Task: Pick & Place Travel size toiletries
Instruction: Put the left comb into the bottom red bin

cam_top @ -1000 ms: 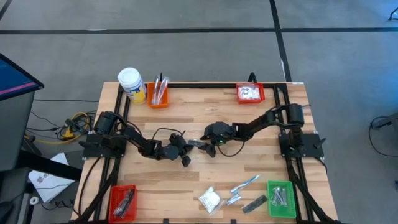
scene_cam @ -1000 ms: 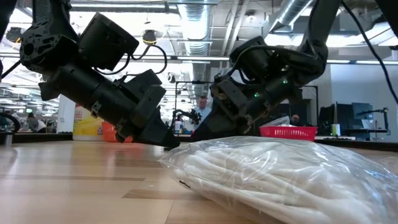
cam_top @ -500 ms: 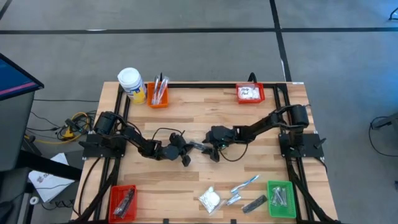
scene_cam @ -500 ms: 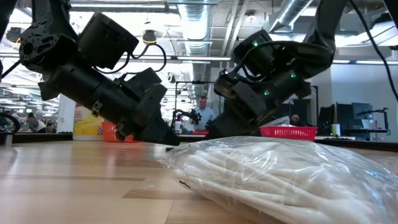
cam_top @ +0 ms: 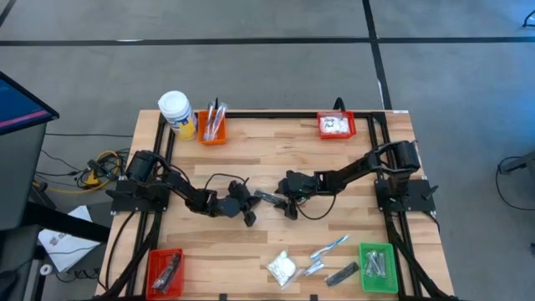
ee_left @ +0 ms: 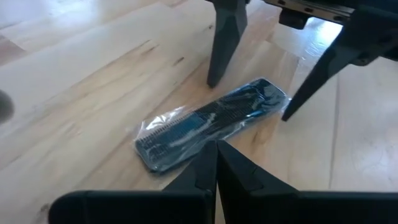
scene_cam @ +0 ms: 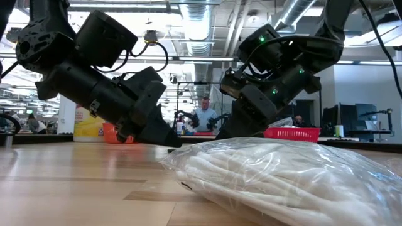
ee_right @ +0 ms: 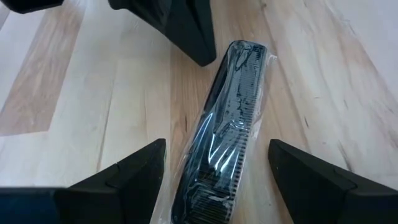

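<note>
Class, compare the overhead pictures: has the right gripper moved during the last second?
Yes. Against the fixed red bin at the table's far edge, the right gripper has shifted slightly nearer the front edge, ending open astride the wrapped dark comb beside the shut left gripper.

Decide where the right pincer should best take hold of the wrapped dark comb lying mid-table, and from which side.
Grip the wrapped dark comb across its narrow width, at mid-length, coming down from above. It lies flat on the table, long and thin, so only its two long edges offer opposing faces. The right pincer is open and straddles it already; the left pincer, shut, sits at one end.
</note>
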You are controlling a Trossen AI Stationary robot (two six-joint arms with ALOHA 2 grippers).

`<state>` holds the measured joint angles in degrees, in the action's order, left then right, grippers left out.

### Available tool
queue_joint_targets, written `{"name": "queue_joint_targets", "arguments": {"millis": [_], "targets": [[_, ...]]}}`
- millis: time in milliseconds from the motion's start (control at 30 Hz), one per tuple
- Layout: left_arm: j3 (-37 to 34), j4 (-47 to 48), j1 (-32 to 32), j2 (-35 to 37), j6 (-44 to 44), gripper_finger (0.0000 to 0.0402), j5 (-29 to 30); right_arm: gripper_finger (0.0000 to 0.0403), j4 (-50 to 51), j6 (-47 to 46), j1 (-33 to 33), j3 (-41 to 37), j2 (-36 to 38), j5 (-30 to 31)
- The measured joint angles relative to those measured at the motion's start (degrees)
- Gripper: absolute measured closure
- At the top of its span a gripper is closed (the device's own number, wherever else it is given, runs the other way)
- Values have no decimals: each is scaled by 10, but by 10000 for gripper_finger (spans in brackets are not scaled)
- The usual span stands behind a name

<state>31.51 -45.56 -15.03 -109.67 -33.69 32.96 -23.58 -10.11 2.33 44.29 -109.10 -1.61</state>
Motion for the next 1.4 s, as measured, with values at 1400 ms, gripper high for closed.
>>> {"name": "queue_joint_targets", "arguments": {"millis": [1400], "targets": [[2, -5, 20, -19, -9, 402, -3, 124, 35, -4, 8, 1, 37, 4]]}}
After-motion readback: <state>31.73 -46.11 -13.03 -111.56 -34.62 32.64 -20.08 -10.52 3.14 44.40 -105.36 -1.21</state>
